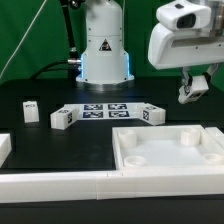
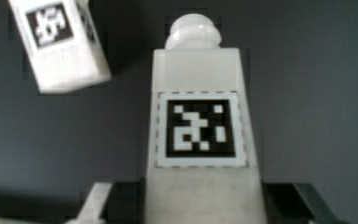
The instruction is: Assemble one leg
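Note:
My gripper [image 1: 192, 88] is shut on a leg [image 1: 187, 94], a small white post with a black-and-white tag, and holds it in the air at the exterior view's right, above the far edge of the square white panel [image 1: 205, 160]. In the wrist view the held leg [image 2: 202, 110] runs lengthwise between the fingers [image 2: 115, 200], tag facing the camera, round peg at its far end. My gripper [image 2: 202, 208] clamps its near end. A second leg [image 2: 60, 45] lies on the black table below.
Three loose legs [image 1: 30, 110] [image 1: 63, 117] [image 1: 151, 113] lie on the table around the marker board [image 1: 105, 110]. A long white rail [image 1: 60, 186] runs along the front, with another white piece [image 1: 4, 148] at the left. The robot base [image 1: 105, 50] stands behind.

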You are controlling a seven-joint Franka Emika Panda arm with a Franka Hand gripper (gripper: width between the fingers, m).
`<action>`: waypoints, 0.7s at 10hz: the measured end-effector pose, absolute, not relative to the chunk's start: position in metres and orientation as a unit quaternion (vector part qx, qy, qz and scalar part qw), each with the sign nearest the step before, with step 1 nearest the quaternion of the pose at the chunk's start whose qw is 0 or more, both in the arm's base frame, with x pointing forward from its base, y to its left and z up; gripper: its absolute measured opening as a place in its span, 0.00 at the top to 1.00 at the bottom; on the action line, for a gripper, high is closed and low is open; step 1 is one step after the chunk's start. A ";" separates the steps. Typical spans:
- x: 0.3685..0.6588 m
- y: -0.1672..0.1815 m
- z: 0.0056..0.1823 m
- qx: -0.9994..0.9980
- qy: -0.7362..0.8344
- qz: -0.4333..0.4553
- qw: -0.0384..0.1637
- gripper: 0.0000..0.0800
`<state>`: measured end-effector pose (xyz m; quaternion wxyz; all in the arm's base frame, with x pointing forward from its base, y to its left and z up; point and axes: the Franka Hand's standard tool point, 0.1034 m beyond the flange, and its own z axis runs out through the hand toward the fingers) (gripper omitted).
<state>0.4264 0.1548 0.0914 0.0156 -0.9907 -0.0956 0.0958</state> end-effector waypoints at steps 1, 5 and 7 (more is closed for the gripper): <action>0.428 0.152 0.097 -0.992 -0.099 0.071 0.017 0.64; 0.437 0.155 0.101 -0.989 -0.098 -0.098 0.048 0.64; 0.440 0.148 0.101 -0.981 -0.120 -0.141 0.052 0.64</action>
